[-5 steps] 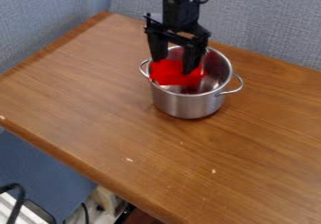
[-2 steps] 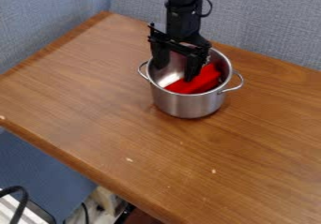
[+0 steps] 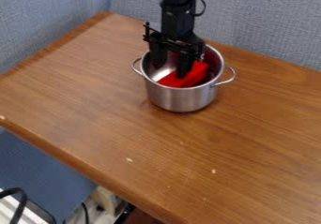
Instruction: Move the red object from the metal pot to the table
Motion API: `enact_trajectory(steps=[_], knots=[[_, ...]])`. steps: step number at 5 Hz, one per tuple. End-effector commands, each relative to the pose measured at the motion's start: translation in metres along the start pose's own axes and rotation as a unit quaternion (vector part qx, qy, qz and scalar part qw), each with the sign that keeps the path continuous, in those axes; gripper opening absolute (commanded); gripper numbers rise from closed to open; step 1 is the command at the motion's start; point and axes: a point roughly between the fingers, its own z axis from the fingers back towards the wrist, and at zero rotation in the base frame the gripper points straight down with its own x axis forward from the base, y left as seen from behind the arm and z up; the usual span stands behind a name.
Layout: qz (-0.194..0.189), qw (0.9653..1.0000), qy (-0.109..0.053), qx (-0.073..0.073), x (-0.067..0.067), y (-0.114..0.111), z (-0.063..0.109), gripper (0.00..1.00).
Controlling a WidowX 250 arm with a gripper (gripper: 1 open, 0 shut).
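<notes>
The metal pot [image 3: 183, 98] stands on the table [image 3: 88, 97] toward its far side, shiny, with a small handle on each side. Inside it lies the red object [image 3: 168, 79], its bright red showing between and beside the black fingers. My gripper [image 3: 177, 72] points straight down into the pot. Its two fingers are apart, the left one clear of the red object and the right one in front of it. The lower part of the red object is hidden by the pot's wall.
The wooden tabletop spreads out to the left of and in front of the pot, with its rounded front edge [image 3: 75, 167] running diagonally. A blue-grey wall [image 3: 51, 12] stands behind the table. Cables lie on the floor [image 3: 100, 209] below.
The gripper has sunk deeper into the pot and its fingers are still apart. The pot has shifted slightly to the left.
</notes>
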Motion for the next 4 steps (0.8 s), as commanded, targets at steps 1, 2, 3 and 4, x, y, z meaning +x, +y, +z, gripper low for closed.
enact_trajectory(steps=[1, 2, 3, 4], knots=[[-0.003, 0.9996, -0.026, 0.01, 0.007, -0.011, 0.022, 0.0], [0.0, 0.9996, -0.029, 0.001, 0.002, -0.01, 0.027, 0.0], [0.005, 0.9993, -0.036, -0.011, -0.005, -0.008, 0.037, 0.0], [0.019, 0.9974, -0.063, -0.031, -0.013, 0.003, 0.067, 0.0]])
